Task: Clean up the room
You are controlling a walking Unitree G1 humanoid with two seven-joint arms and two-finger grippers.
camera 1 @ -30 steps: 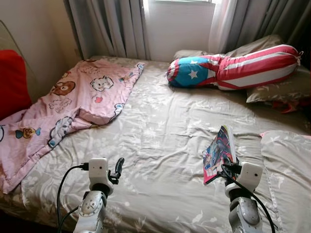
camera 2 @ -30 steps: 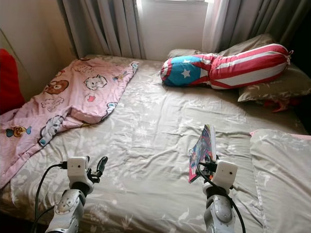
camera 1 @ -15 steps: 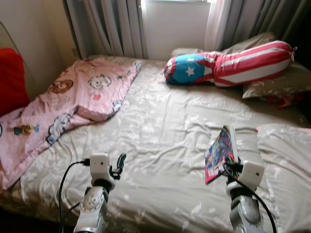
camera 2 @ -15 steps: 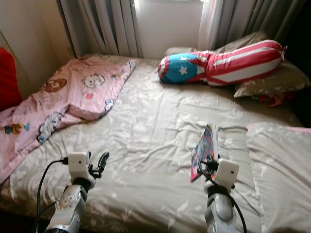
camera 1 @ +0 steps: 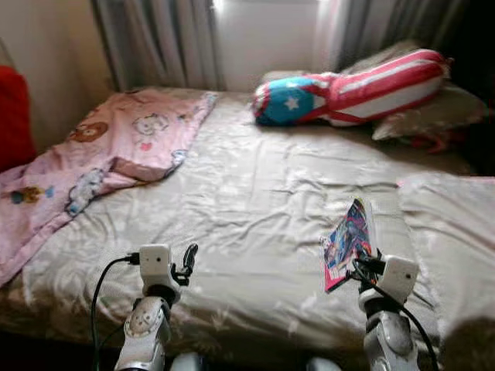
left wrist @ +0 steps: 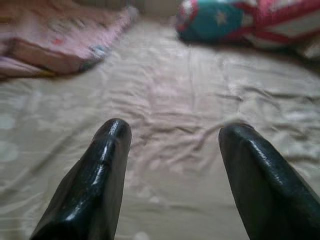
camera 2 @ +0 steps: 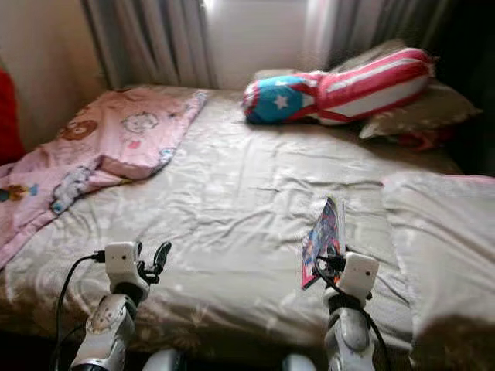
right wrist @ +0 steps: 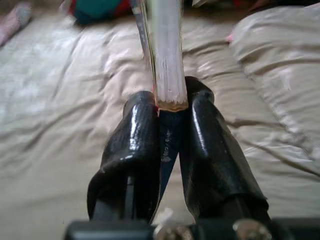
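A colourful comic book (camera 1: 348, 242) stands on edge above the bed's near right part, pinched by my right gripper (camera 1: 362, 265). Seen edge-on in the right wrist view, the book (right wrist: 165, 45) rises from between the two black fingers (right wrist: 137, 140), which are shut on its lower end. My left gripper (camera 1: 188, 260) hovers over the near left of the grey bedsheet (camera 1: 255, 185). Its two fingertips (left wrist: 112, 135) are spread apart with bare sheet between them.
A pink cartoon blanket (camera 1: 100, 154) lies crumpled at the bed's left. A stars-and-stripes bolster (camera 1: 348, 85) and grey pillows (camera 1: 433, 116) sit at the head by the curtains. Another grey pillow (camera 1: 456, 232) lies at the right edge. A red cushion (camera 1: 11, 116) leans far left.
The whole picture has shifted and the bed's near edge and dark floor now show, so the camera has moved back. Both grippers keep their pose, the right one still clamping the book.
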